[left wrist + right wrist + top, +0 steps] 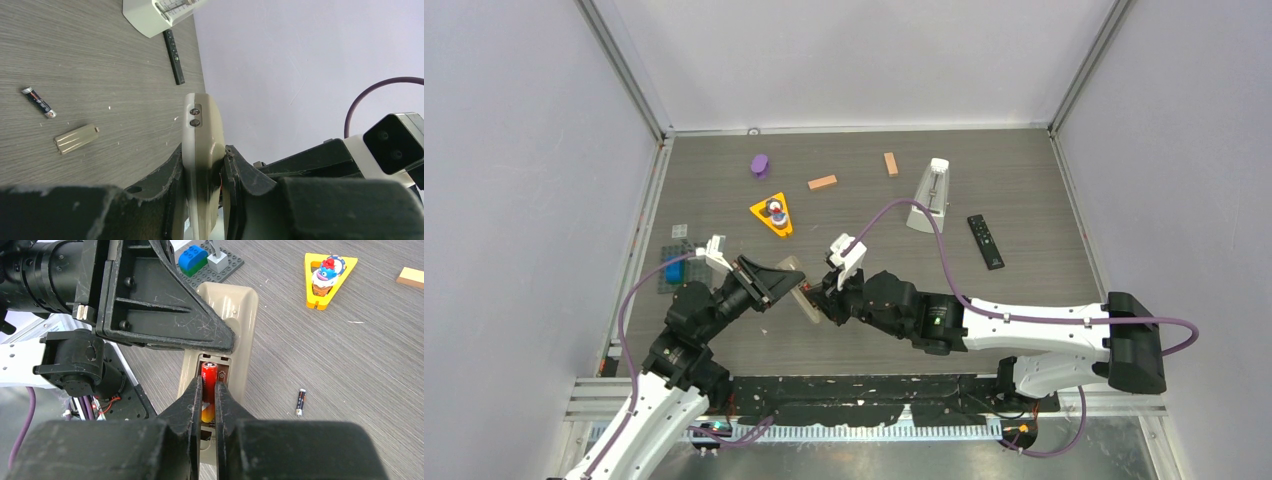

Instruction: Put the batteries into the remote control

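Observation:
My left gripper (202, 155) is shut on a beige remote (200, 130) and holds it on edge above the table, left of centre in the top view (796, 285). In the right wrist view the remote (240, 315) shows its open battery compartment. My right gripper (208, 385) is shut on a red-orange battery (208, 375), which lies lengthwise in the compartment's left slot. A dark battery (300, 402) lies loose on the table beside the remote and also shows in the left wrist view (38, 102). The beige battery cover (76, 138) lies near it.
A black remote (985, 241) and a white wedge-shaped device (931, 196) stand at the right. A yellow triangular toy (773, 214), a purple piece (760, 165) and two orange-brown blocks (822, 182) lie at the back. A brick baseplate (674, 265) sits far left.

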`<state>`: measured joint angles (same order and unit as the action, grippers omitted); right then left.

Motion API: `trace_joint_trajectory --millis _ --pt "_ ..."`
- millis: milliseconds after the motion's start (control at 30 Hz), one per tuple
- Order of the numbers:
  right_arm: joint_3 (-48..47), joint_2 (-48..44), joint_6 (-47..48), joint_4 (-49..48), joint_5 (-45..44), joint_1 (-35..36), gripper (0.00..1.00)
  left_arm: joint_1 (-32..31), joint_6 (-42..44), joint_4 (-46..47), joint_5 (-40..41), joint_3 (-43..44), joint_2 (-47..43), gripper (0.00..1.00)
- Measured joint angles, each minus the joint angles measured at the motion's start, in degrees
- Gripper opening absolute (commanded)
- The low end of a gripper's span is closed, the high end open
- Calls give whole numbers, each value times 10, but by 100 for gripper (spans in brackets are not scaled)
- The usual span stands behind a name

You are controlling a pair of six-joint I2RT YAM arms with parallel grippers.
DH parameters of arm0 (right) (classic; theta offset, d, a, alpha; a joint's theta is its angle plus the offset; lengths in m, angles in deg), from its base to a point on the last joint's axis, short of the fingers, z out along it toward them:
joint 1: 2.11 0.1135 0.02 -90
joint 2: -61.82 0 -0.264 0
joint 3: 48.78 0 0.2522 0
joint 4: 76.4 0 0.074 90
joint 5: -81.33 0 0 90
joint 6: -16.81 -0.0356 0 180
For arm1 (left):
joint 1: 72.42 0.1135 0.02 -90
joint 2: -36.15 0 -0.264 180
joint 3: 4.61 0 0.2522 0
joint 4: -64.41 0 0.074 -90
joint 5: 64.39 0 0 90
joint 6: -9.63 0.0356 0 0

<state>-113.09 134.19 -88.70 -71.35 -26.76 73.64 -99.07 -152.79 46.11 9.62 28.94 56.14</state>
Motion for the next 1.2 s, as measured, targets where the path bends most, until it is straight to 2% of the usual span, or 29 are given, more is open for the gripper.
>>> trace_joint_trajectory --millis 1200 --pt "-3 7 37 -16 -35 4 10 0 26 13 -17 0 16 0"
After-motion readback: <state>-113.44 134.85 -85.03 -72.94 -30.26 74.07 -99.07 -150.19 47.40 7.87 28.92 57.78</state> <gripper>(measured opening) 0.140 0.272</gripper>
